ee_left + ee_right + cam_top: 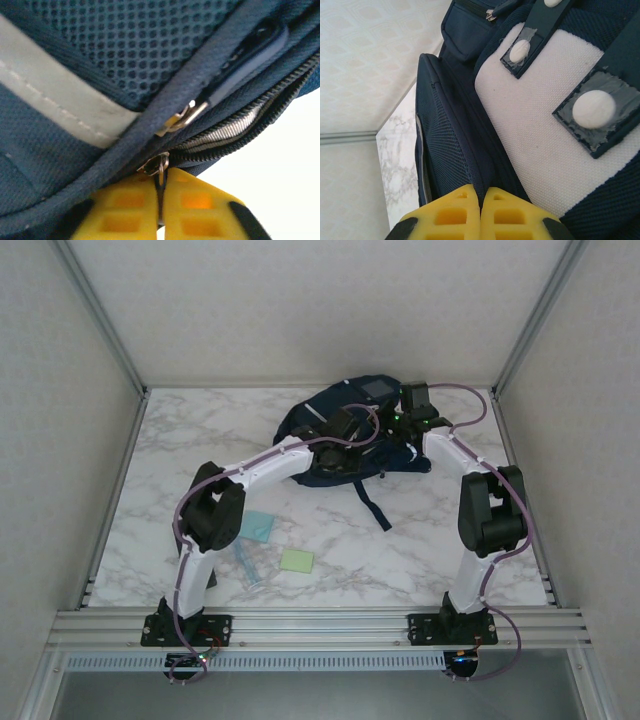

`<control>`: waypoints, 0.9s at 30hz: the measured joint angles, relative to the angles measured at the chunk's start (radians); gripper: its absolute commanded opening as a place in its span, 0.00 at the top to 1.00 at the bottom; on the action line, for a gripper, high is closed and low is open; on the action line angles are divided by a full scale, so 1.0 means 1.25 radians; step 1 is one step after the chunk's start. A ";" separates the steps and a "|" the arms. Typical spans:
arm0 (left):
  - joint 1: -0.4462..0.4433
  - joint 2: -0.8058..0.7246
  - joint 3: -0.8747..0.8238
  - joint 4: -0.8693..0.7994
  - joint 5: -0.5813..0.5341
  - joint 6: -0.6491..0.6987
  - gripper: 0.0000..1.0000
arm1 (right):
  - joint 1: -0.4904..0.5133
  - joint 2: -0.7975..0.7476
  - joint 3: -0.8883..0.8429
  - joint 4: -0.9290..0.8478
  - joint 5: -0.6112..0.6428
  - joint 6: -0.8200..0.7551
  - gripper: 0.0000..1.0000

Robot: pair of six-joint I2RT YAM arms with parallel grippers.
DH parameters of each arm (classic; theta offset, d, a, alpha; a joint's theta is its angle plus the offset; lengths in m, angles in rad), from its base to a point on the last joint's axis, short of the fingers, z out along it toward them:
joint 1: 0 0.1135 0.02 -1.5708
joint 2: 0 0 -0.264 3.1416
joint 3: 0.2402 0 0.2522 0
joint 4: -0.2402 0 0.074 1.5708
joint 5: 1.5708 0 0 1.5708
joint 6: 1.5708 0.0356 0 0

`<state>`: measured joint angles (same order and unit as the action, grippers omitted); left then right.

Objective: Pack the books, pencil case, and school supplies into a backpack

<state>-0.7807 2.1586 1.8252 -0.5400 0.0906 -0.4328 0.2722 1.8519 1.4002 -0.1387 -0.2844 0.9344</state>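
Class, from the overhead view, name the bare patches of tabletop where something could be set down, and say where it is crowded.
Free: the far-left corner, between the left wall and the backpack; the middle-right stretch between its loose strap and the right arm. Crowded: near left, where the light-blue pad, pale-green pad and translucent sticks lie beside the left arm.

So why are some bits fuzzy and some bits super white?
Left wrist view: the left pincer, pinching the zip pull, is too near the lens, so blurry; the corner beyond the backpack is washed-out white. Right wrist view: right pincer soft, backpack crisp. Top view: even light.
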 measured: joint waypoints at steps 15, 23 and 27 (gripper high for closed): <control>0.067 -0.061 -0.055 -0.004 0.093 0.087 1.00 | 0.010 0.000 0.000 -0.009 -0.005 -0.052 1.00; 0.077 -0.060 -0.052 -0.009 0.144 0.097 0.78 | 0.010 0.000 0.000 -0.010 -0.007 -0.066 1.00; 0.078 -0.060 -0.048 -0.014 0.155 0.095 0.81 | 0.010 0.000 0.000 -0.012 -0.010 -0.069 1.00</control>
<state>-0.6834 2.0834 1.7657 -0.5571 0.2848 -0.3145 0.2852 1.8523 1.4006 -0.1535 -0.2966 0.8486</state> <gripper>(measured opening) 0.206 0.046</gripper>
